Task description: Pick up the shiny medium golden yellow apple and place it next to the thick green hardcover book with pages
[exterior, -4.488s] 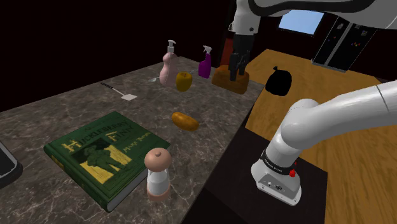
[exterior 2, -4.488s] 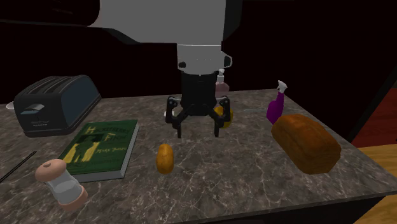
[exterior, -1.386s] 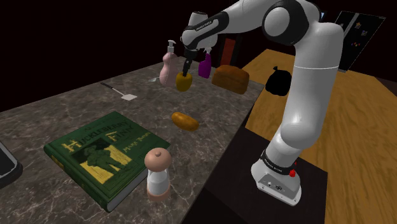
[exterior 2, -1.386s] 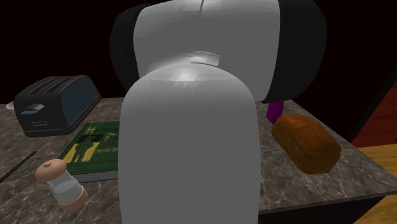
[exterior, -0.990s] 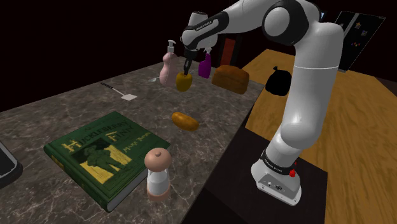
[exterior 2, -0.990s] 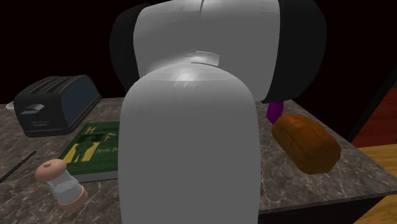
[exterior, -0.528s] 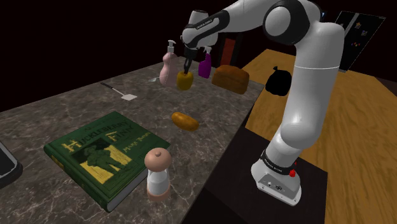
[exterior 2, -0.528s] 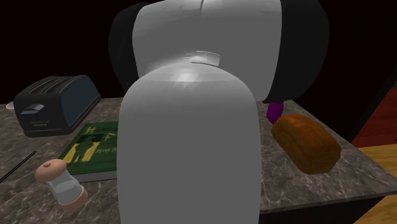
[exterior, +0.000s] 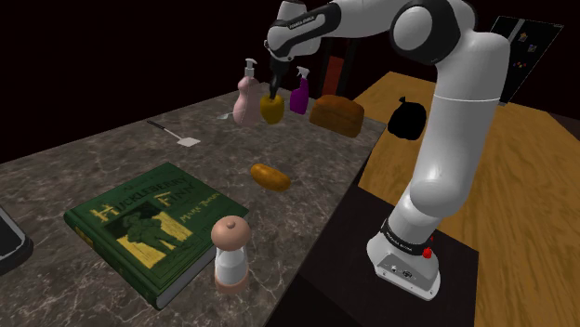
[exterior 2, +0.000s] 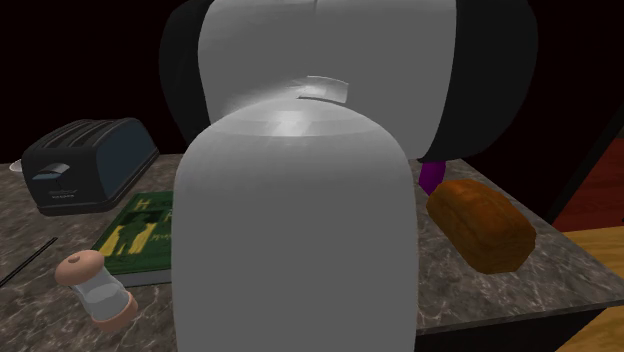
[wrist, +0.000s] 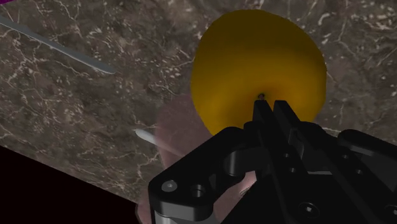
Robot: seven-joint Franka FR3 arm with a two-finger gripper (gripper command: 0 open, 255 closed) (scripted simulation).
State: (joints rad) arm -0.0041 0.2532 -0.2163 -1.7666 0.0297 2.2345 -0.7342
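In the shoulder view we see the tool (exterior: 274,93) at the upper middle of the frame, pinching the golden yellow apple (exterior: 271,110) at its top. The wrist view shows the two black fingers (wrist: 264,118) drawn close together at the stem of the apple (wrist: 257,63). The apple appears to hang clear of the dark marbled worktop (exterior: 102,167), just beside a pink soap dispenser (exterior: 247,96), with a purple spray bottle (exterior: 299,93) and a brown loaf (exterior: 336,113) to the right of it. The green book (exterior: 156,219) lies flat at the lower left of that frame, well apart from the apple. Its cover reads "Huckleberry Finn", with "Mark Twain" in smaller yellow letters beside a yellow picture panel. Between book and apple lies a small orange bread roll (exterior: 270,176), and a pink-topped grinder (exterior: 230,252) stands just beside the book's near corner. In the second exterior view the arm's pale body fills the middle. At left sits a dark toaster (exterior 2: 85,165) whose pale label we cannot read.
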